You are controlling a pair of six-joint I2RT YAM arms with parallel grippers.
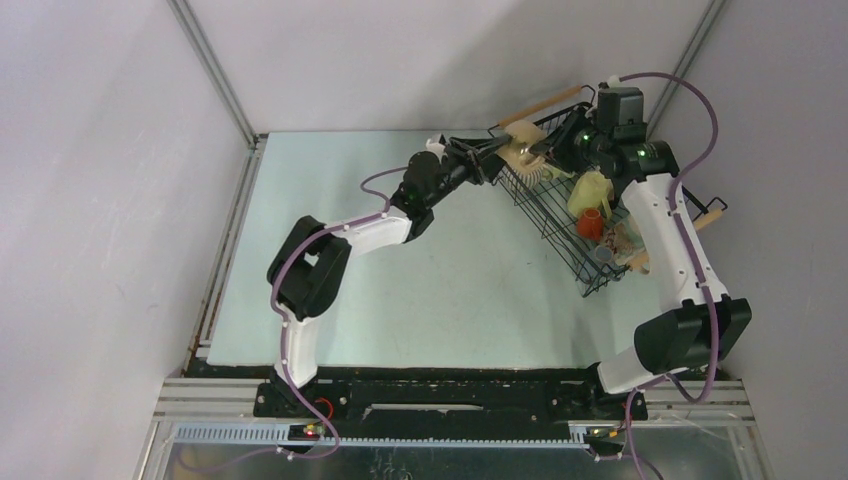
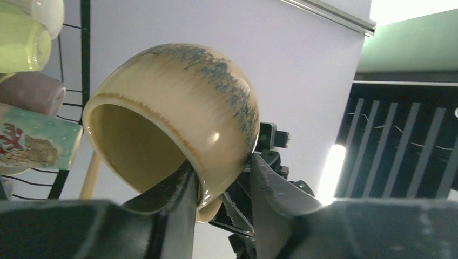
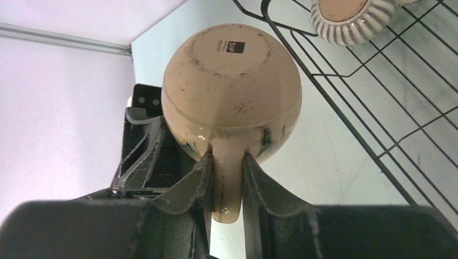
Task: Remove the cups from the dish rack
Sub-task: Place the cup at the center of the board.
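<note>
In the right wrist view, the right tool is closed narrowly on the handle of the tan cup. The cup's round base, with its dark square label, faces the camera. In the left wrist view, the left tool straddles the same cup's rim, with one finger inside the mouth against the glazed wall and the other just outside. Its gap is narrow, but I cannot tell whether it pinches the wall yet. The cup lies on its side in the air with its mouth toward the lower left of that frame, and only smooth tan glaze shows inside. In the top view, the cup hangs between the two tools at the upper left end of the dish rack, which sits tilted in the upper right of the frame on the pale green surface. Beyond the held cup, behind the rack's wires, more cups crowd the upper left of the left wrist frame: a pale yellow-green cup, a mauve-pink cup below it, and a floral-printed cup lower still. A ribbed beige cup rests in the rack at the top of the right wrist frame. A wooden bar handle runs along the rack's upper end in the top view.
</note>
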